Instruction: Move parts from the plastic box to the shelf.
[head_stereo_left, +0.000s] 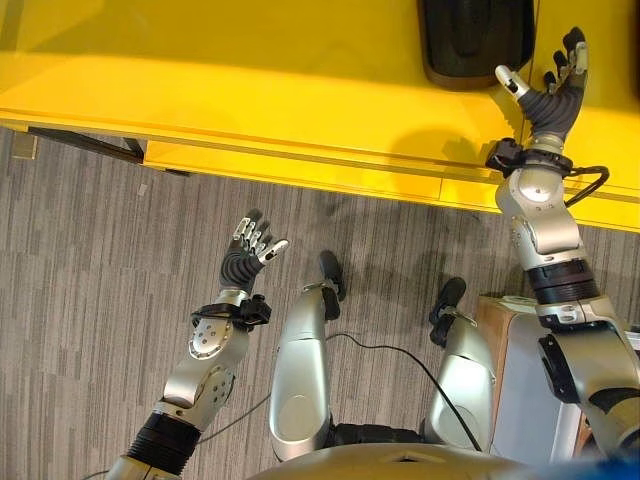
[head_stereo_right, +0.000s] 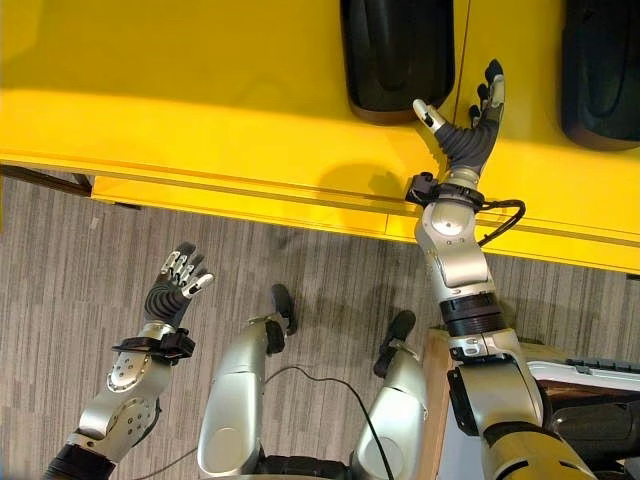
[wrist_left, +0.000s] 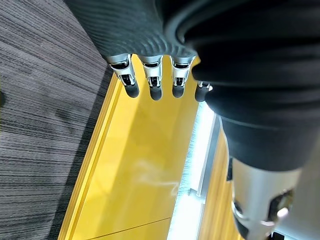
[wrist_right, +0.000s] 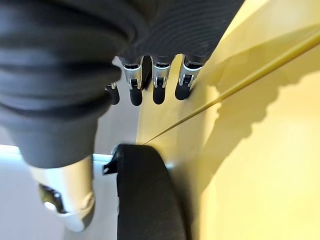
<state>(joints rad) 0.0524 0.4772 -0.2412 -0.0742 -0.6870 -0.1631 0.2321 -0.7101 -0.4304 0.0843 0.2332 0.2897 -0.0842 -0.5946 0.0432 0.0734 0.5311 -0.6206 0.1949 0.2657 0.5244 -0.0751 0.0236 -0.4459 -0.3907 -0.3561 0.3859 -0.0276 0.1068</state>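
Right robot hand (head_stereo_right: 470, 130), fingers spread and empty, hovers beside the black part (head_stereo_right: 398, 55) on the yellow shelf (head_stereo_right: 200, 90), nearer than the left robot hand (head_stereo_right: 172, 290), also spread.

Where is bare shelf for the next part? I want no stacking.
The yellow shelf is bare left of the black part. It is tighter on the right, where the open right hand hovers between that part and a second black part.

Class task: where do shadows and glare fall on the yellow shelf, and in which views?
Right eye view: a soft dark shadow lies on the shelf beside the right hand. Right wrist view: the hand's shadow darkens the yellow surface. Left wrist view: a bright white glare strip runs along the shelf, past the left hand.
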